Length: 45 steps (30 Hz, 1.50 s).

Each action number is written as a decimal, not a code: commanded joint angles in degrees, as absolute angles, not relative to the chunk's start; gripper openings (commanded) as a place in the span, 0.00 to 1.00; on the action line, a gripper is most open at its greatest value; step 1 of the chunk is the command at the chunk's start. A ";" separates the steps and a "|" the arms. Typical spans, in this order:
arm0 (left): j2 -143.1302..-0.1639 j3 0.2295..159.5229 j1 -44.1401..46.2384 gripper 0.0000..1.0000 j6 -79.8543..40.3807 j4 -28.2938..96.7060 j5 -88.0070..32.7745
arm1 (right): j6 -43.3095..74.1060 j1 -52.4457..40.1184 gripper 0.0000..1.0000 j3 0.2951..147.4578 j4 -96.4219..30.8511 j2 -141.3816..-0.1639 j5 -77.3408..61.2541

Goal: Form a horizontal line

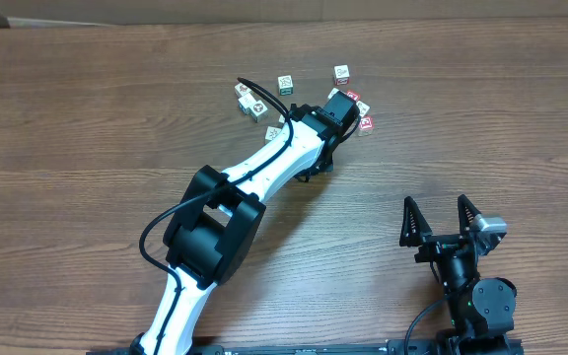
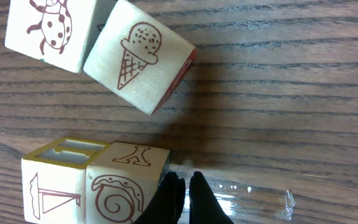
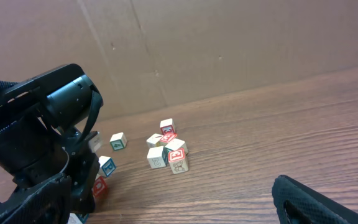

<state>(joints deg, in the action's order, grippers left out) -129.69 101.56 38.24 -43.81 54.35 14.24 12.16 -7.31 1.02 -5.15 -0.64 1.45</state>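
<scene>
The right claw sits nearest the front edge of the brown wood-grain counter, its two black fingers spread wide and holding nothing. Bare wood lies on both sides of it and ahead of it.

The white-and-black left arm runs diagonally from the near left corner towards the middle of the counter. At its end the left claw has its fingertips pressed together with nothing between them. It is low over the wood, just beside the right edge of a cream wooden cube printed with a red snail; contact cannot be told.

That snail cube stands edge to edge with a cream cube bearing a red sailboat and a yellow top frame. Across a strip of bare wood, a cube with an ice-cream cone lies turned at an angle, its corner meeting a ladybird cube.

From overhead, the small cream wooden picture cubes form a loose scatter around the left claw rather than a straight row. Some lie to its left, red-printed ones close on its right, and one lone cube farthest out.

Beyond them open wood reaches the far edge, where a brown cardboard wall stands.
</scene>
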 commanded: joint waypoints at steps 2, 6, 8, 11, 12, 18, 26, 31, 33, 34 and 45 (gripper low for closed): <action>-130.45 102.76 38.17 0.04 -45.06 54.92 15.66 | 11.99 -7.42 1.00 0.45 -4.82 -0.49 1.17; -130.45 102.76 38.15 0.04 -45.06 55.02 15.66 | 11.99 -7.42 1.00 0.45 -4.82 -0.49 1.17; -130.45 102.80 38.17 0.04 -45.04 54.96 15.64 | 11.99 -7.42 1.00 0.45 -4.82 -0.49 1.17; -130.34 103.88 38.17 0.04 -44.93 55.40 15.66 | 11.99 -7.42 1.00 0.45 -4.82 -0.51 1.17; -130.26 104.95 38.22 0.04 -44.66 55.83 15.66 | 11.99 -7.42 1.00 0.45 -4.82 -0.49 1.17; -130.17 116.62 38.28 0.04 -40.51 60.27 17.30 | 11.99 -7.42 1.00 0.45 -4.82 -0.49 1.17; -130.17 126.45 37.45 0.04 -34.11 64.25 19.88 | 11.99 -7.42 1.00 0.45 -4.82 -0.51 1.17; -130.19 125.71 35.55 0.56 -25.80 64.27 15.42 | 11.99 -7.42 1.00 0.45 -4.80 -0.49 1.17; -130.19 125.71 34.68 0.69 -21.37 63.81 12.10 | 11.99 -7.42 1.00 0.45 -4.82 -0.49 1.17; -130.19 125.71 34.37 0.79 -19.53 63.33 10.72 | 11.99 -7.42 1.00 0.45 -4.82 -0.49 1.17; -130.19 125.73 33.23 1.00 -6.63 58.26 1.15 | 11.99 -7.42 1.00 0.45 -4.82 -0.49 1.17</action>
